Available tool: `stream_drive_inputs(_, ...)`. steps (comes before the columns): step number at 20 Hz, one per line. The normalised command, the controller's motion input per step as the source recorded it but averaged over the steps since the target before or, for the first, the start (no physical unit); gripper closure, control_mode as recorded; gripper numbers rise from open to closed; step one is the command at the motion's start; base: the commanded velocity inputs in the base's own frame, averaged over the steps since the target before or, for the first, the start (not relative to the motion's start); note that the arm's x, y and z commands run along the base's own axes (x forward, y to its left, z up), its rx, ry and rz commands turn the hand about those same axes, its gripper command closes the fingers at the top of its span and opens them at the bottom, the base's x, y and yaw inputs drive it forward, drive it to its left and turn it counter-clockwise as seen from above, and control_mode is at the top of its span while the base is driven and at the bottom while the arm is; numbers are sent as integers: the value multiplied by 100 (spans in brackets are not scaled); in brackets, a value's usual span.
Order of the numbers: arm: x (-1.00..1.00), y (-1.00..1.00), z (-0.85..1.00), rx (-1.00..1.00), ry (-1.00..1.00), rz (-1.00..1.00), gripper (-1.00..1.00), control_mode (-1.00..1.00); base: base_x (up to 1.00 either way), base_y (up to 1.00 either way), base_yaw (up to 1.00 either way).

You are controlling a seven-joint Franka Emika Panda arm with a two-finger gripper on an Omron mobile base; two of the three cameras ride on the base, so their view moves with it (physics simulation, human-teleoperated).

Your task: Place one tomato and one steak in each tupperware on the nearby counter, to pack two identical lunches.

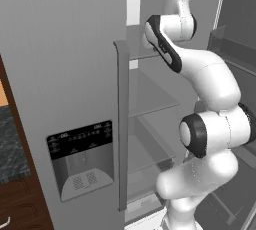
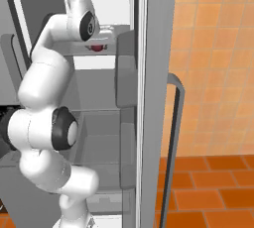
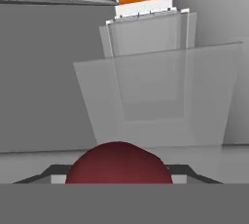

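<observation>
End effector [image 3: 119,172] is inside the open fridge, up at an upper shelf [image 2: 109,47], reached in by the white arm [image 1: 210,81] past the door edge. In the hand view a dark red round tomato [image 3: 118,163] sits right between the two dark finger tips [image 3: 53,172], filling the gap from one side to the other; tips sit at about half spread and look pressed against its flanks, so I read it as gripping the tomato, though the actual contact lines are cut off by the bottom of that view. In the right base view the same tomato [image 2: 97,47] shows as a small red patch directly under the wrist, on or just above the shelf surface; can't tell if it's lifted clear. Beyond the end effector, further down the hand view, are stacked translucent glass shelves [image 3: 155,86] and grey fridge walls, with an orange tiled strip at the far end. In the left base view the closed fridge door [image 1: 65,74] with its vertical handle [image 1: 121,124] and ice/water dispenser panel [image 1: 82,159] stands to the arm's left; the wrist is at the top of the compartment, fingers hidden behind it. A sliver of speckled dark worktop [image 1: 10,144] over brown drawers shows at the far left edge, well apart from the end effector.
</observation>
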Motion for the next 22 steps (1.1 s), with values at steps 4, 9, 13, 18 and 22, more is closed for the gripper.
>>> stream_drive_inputs(4, -100, 0, -3, 0, -3, 8, 100, -100, 0, 0, 0)
stream_drive_inputs(9, -100, 0, -26, 0, -1, 8, 100, -100, 0, 0, 0)
stream_drive_inputs(13, -100, 0, -47, -1, -3, 6, 100, -100, 0, 0, 0)
stream_drive_inputs(18, -100, 0, -67, -1, -9, 8, 100, -100, 0, 0, 0)
stream_drive_inputs(22, -50, 0, -30, -1, 0, 4, 100, 100, -50, 7, 6)
